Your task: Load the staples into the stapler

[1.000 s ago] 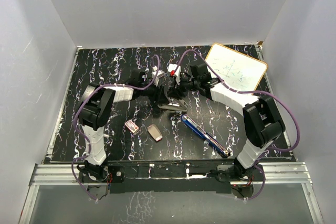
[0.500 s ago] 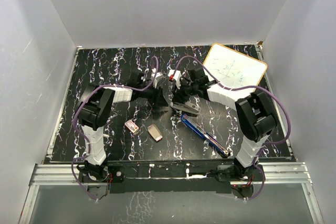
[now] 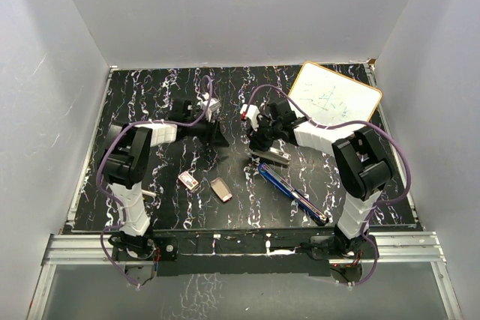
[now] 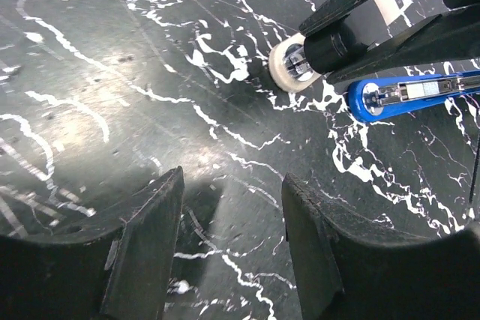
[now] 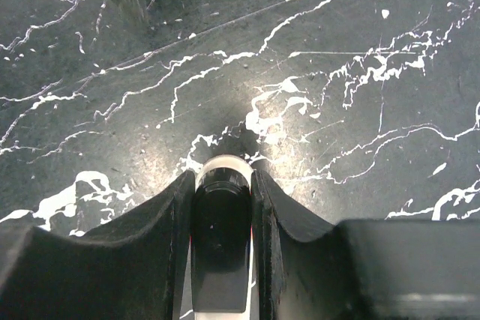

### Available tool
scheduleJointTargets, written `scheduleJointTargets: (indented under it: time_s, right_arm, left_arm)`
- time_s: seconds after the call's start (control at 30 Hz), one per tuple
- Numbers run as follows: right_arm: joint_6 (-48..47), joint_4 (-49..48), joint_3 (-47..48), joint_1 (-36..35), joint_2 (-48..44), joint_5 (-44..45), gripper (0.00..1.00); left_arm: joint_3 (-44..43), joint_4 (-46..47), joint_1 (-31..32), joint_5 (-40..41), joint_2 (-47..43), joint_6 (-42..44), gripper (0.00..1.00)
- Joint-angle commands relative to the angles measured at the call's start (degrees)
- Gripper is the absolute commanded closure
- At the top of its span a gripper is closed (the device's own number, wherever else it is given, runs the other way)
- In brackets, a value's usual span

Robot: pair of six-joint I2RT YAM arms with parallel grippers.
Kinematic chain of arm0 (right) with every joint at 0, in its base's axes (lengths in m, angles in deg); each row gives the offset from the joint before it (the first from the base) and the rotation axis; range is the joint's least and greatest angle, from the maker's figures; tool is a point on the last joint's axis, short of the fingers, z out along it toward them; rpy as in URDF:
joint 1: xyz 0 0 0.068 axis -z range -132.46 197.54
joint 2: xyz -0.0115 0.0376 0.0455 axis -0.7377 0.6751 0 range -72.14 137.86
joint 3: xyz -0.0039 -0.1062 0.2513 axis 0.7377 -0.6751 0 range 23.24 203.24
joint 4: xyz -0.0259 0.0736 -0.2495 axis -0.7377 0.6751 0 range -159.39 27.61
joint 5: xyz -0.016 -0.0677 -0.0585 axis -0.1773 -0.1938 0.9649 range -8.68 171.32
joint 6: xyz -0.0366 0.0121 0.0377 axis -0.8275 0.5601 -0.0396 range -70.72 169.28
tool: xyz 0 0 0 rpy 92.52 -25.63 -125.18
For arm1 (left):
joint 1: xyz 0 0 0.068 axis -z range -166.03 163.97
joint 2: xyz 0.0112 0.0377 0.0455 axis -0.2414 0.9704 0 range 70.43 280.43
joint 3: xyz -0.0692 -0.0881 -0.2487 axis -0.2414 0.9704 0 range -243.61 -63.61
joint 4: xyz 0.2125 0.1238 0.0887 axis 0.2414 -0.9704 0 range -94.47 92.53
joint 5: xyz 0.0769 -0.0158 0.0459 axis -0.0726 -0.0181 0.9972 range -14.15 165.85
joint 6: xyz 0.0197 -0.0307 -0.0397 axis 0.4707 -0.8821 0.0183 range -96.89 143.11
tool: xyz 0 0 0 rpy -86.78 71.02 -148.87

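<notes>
left gripper (image 4: 231, 192) has backed off, fingers spread and empty; beyond them the right gripper (image 5: 223, 185) alone pinches the white-tipped black piece (image 4: 300, 65), likely freeing left for the staple box (image 3: 188, 180).

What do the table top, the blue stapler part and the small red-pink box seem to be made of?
Table top: glossy black marble-look sheet, likely laminate; reflects light. Blue stapler part: painted or plastic shell, shiny metal channel inside. Red-pink box: probably matte cardboard; too small to confirm.
</notes>
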Motion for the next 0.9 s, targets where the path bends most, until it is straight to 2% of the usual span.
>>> scheduleJointTargets:
  time_s: [0.0,0.23,0.43,0.57,0.77,0.87]
  right_arm:
    - [-3.32,3.0,-0.23,0.06,3.33,5.4,0.92]
    - [-4.73,3.57,-0.48,-0.09,4.73,7.19,0.89]
    - [-4.34,8.29,7.83,-0.03,3.37,5.83,0.59]
    - [-3.19,10.69,12.63,0.07,1.8,5.25,0.43]
    - [-0.52,12.9,14.59,0.76,-4.77,5.59,0.25]
    - [1.62,14.32,11.57,2.89,-10.51,5.34,0.21]
  left_arm:
    - [-0.5,-3.97,-2.05,0.83,-5.77,3.4,0.46]
    - [-1.66,-10.5,-3.49,2.42,-9.3,8.31,0.46]
    - [-2.98,-16.93,-3.38,4.51,-12.51,11.91,0.46]
    - [-3.01,-20.0,-3.47,6.25,-16.1,14.46,0.42]
    - [-4.09,-26.66,-3.06,5.11,-21.33,20.81,0.38]
    - [-4.36,-29.87,1.0,3.81,-23.56,28.22,0.37]
